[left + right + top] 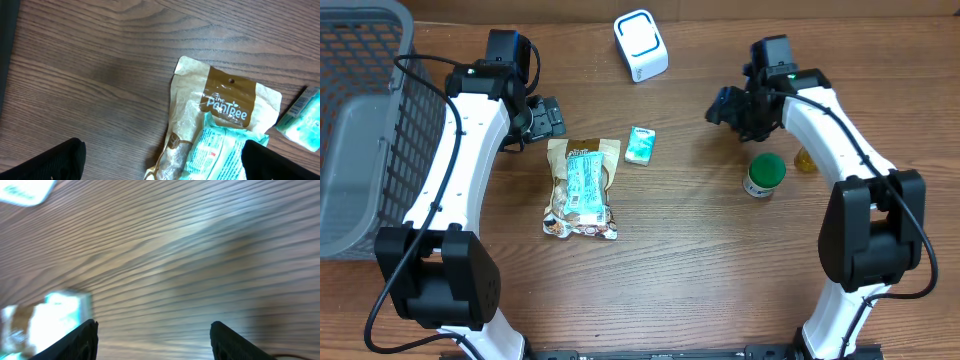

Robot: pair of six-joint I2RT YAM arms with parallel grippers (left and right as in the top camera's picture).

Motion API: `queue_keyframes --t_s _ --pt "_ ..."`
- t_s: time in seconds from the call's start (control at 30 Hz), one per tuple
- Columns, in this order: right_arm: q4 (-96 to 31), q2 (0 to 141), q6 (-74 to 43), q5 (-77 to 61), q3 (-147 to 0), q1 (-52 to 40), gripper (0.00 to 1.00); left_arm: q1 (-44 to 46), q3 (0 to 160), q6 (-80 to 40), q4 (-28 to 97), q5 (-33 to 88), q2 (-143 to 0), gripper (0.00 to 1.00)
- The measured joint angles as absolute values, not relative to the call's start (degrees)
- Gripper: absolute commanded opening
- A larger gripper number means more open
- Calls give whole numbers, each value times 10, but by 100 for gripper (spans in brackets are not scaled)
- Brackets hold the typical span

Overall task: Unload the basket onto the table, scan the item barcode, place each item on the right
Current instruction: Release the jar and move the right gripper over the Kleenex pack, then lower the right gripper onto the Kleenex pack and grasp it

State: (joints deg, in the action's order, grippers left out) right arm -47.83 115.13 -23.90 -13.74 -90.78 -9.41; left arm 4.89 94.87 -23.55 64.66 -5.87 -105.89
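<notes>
A tan snack bag [582, 188] lies flat mid-table with a teal packet [586, 180] on top of it. In the left wrist view the bag [220, 95] shows a brown "PanTree" label, and the teal packet [220, 155] overlaps its lower part. My left gripper [548, 118] hangs open just above and left of the bag's top edge; its dark fingertips [55, 162] frame the bag. A small teal box [640, 145] lies to the right of the bag. My right gripper [720, 108] is open over bare wood, with nothing between its fingertips [82, 340]. A barcode shows.
A white scanner [640, 45] stands at the back centre. A green-lidded jar [764, 175] and a small yellow object [805, 160] sit under the right arm. A grey plastic basket [360, 130] fills the left edge. The right wrist view is motion-blurred.
</notes>
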Motion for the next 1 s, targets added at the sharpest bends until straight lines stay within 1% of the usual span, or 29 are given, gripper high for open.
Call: queue_keyframes --t_s 0.23,0.3,0.37,0.4,0.43,0.47,0.5,0.63,0.67,0.73,0.8,0.83,0.87,1.0 --pt "-437 1153 -260 -173 -904 -161 57 49 949 -236 647 -59 -1059 100" --pt "-424 1157 -262 -177 -904 -185 57 49 949 -236 647 -59 -1059 99" --pt "-409 1163 -266 -177 -904 -208 58 49 949 -236 647 -59 -1059 99" --pt "-405 1166 -270 -174 -904 -218 64 49 949 -236 647 -58 -1059 100" --pt "-401 1170 -276 -167 -904 -230 76 49 949 -236 647 -59 -1059 100" --pt "-399 1173 -282 -161 -904 -238 93 49 949 -236 647 -59 -1059 100" --pt "-395 1176 -287 -154 -904 -246 100 49 949 -236 647 -59 -1059 100" --pt "-376 1193 -305 -136 -903 -262 100 49 949 -236 647 -59 -1059 99" --pt "-375 1196 -307 -133 -903 -262 95 49 949 -236 647 -59 -1059 99" --pt "-375 1201 -310 -129 -903 -262 74 49 949 -236 647 -59 -1059 100" --pt "-374 1205 -312 -125 -903 -262 51 49 949 -236 647 -59 -1059 100" --pt "-371 1205 -315 -124 -903 -262 45 49 949 -236 647 -59 -1059 99" --pt "-370 1206 -319 -122 -902 -262 40 49 949 -236 647 -59 -1059 99" --pt "-361 1206 -331 -120 -902 -262 39 49 949 -236 647 -59 -1059 99"
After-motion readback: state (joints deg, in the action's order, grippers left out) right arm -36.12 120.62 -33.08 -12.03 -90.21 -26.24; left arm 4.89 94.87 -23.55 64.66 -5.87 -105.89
